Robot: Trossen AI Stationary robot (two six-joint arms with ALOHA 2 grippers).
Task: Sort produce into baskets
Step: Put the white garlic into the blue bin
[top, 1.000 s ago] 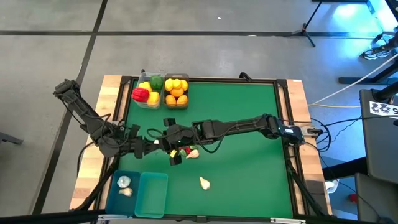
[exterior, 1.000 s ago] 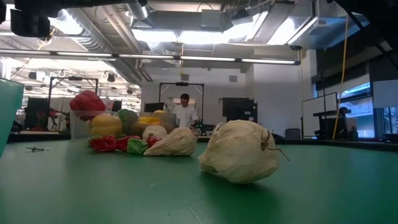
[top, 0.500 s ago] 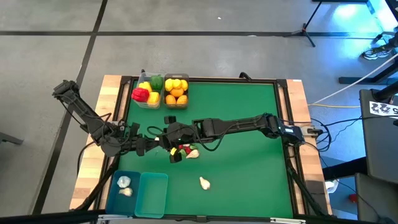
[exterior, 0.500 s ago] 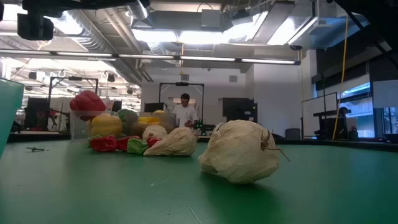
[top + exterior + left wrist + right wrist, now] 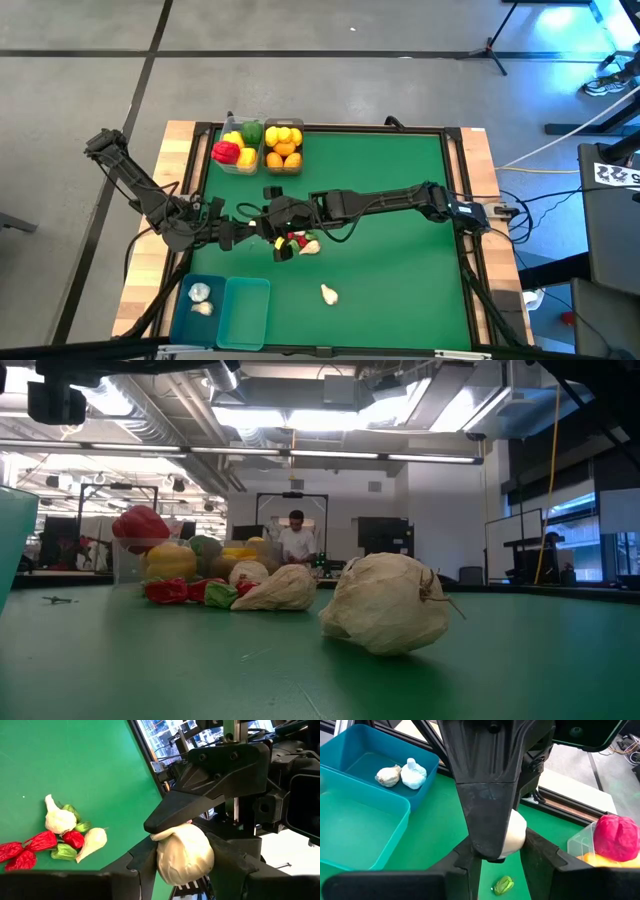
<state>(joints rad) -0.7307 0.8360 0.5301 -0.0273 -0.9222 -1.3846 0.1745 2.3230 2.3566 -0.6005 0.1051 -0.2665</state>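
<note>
You see the left gripper [image 5: 182, 862] and right gripper [image 5: 495, 857] both clamped on one garlic bulb [image 5: 184, 854] above the bench [image 5: 390, 200].

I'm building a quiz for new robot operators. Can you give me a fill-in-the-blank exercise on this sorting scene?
1. The left gripper and right gripper both have their fingers around one white ___.
2. The outer teal bin holds ___ pieces of produce.
3. The inner teal bin beside it is ___.

Missing words: garlic bulb; two; empty
</note>
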